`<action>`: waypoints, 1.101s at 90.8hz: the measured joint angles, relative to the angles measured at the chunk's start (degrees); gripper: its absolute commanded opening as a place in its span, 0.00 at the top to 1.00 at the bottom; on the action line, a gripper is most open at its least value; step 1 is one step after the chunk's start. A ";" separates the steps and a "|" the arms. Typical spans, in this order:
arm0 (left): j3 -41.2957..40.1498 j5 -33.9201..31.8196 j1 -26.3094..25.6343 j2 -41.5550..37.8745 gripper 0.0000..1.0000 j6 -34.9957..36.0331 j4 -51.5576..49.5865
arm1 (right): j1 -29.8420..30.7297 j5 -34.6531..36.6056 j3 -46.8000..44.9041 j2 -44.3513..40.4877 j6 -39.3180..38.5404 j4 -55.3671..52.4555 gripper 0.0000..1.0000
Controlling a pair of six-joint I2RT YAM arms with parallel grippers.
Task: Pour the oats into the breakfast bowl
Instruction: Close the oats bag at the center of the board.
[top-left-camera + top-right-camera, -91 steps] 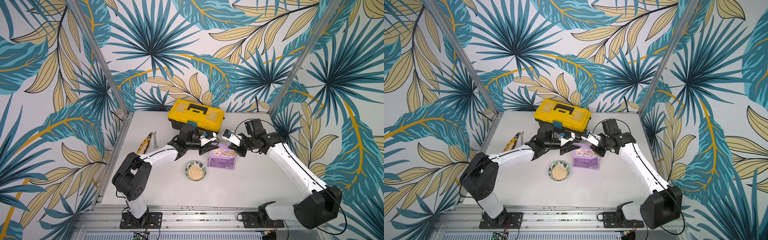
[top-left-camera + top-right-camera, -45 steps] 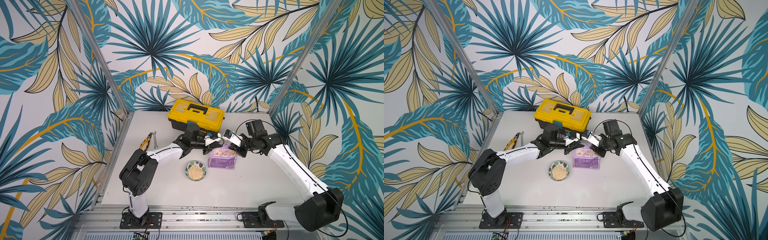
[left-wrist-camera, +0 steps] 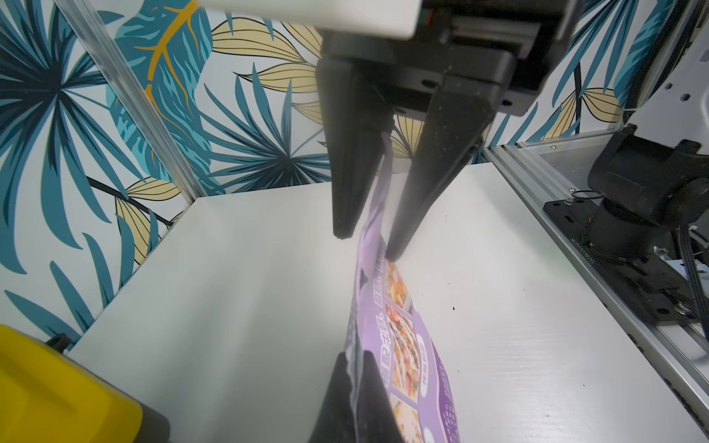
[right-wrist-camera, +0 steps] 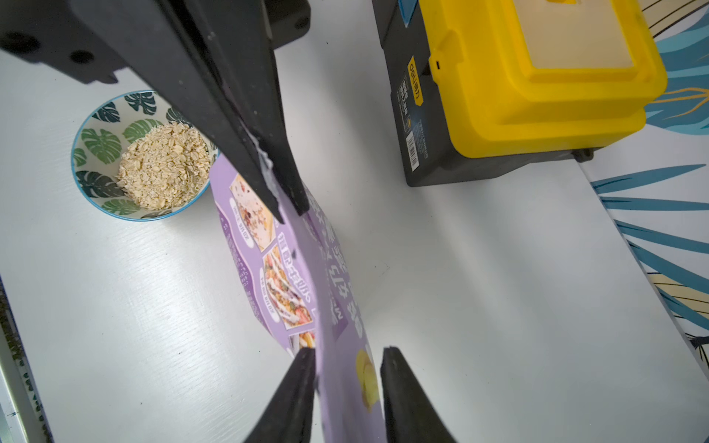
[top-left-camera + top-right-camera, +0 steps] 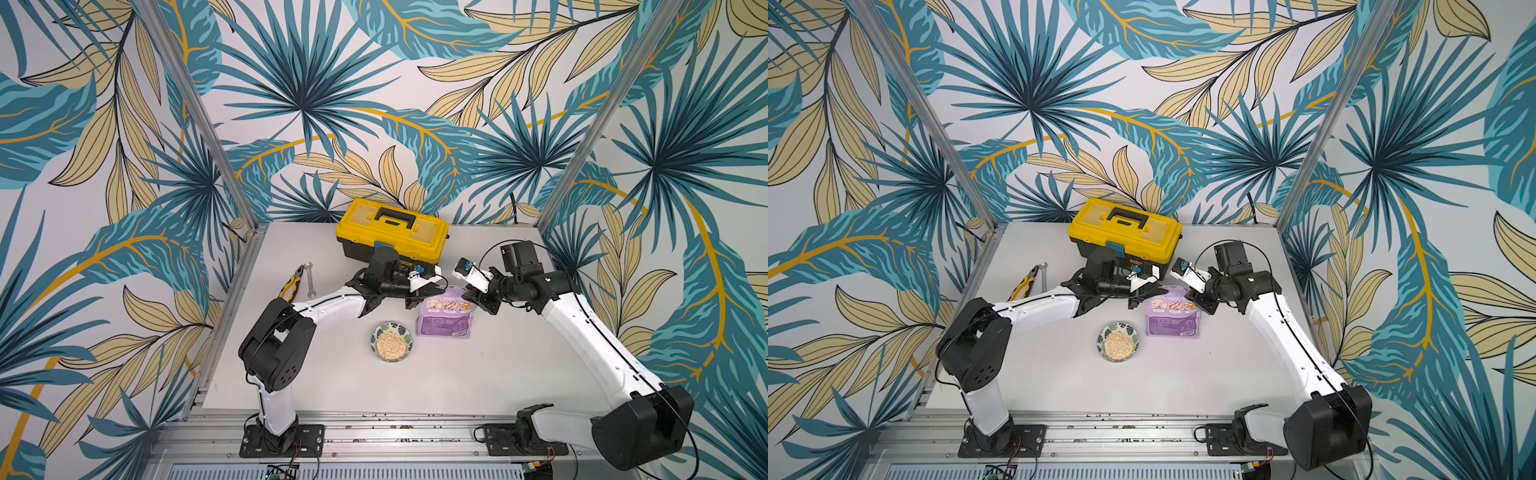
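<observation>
The light purple pouch (image 5: pixel 444 318) stands upright on the table in both top views (image 5: pixel 1173 322). Left of it sits the breakfast bowl (image 5: pixel 376 338), white with green leaves, with a heap of oats (image 5: pixel 391 345) inside. My left gripper (image 5: pixel 417 296) is shut on the pouch's top edge at its left corner, as the left wrist view shows (image 3: pixel 355 368). My right gripper (image 5: pixel 473 297) is open at the top right corner. Its fingertips (image 4: pixel 307 354) straddle the pouch (image 4: pixel 337 307), and one stands clear of it. The right wrist view also shows the bowl (image 4: pixel 99 145) and oats (image 4: pixel 165 165).
A yellow-and-black toolbox (image 5: pixel 392 230) stands just behind both grippers, also in the right wrist view (image 4: pixel 537 96). Pliers (image 5: pixel 292 282) and a wrench (image 5: pixel 309 279) lie at the back left. Patterned walls enclose the table on three sides.
My left gripper has reached in and shut on the pouch's left top corner. My right gripper, shut on the right corner before, has opened its jaws. The pouch and bowl have stayed put.
</observation>
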 measured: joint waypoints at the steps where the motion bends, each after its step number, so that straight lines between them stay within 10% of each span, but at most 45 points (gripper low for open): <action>1: 0.00 0.00 0.00 0.00 1.00 0.00 0.00 | 0.00 0.02 0.00 0.07 -0.42 0.02 0.89; 15: 0.00 -0.22 0.00 0.00 1.00 0.00 -0.13 | -0.04 -0.20 0.11 0.52 -0.98 -0.17 1.00; 33: -0.04 -0.35 0.00 -0.22 1.00 0.02 -0.37 | -1.29 0.37 0.02 0.31 -0.81 0.09 0.78; 53: -0.07 -0.90 0.00 -0.31 1.00 0.02 -0.59 | -1.79 0.46 -0.11 0.09 -0.92 -0.22 1.00; 60: -0.07 -0.96 0.00 -0.33 1.00 0.04 -0.59 | -1.88 0.48 -0.13 0.09 -0.83 -0.22 0.72; 68: -0.20 -0.87 0.00 -0.48 1.00 0.04 -0.70 | -2.78 1.51 -0.22 -0.28 -0.50 0.20 0.68; 82: -0.22 -1.14 0.00 -0.57 1.00 0.02 -0.87 | -3.98 1.95 -0.33 -1.16 -0.26 -0.24 0.99; 100: -0.76 -1.77 0.17 -1.18 0.85 0.04 -1.01 | -3.96 1.73 -0.68 -1.62 -0.76 -0.42 1.00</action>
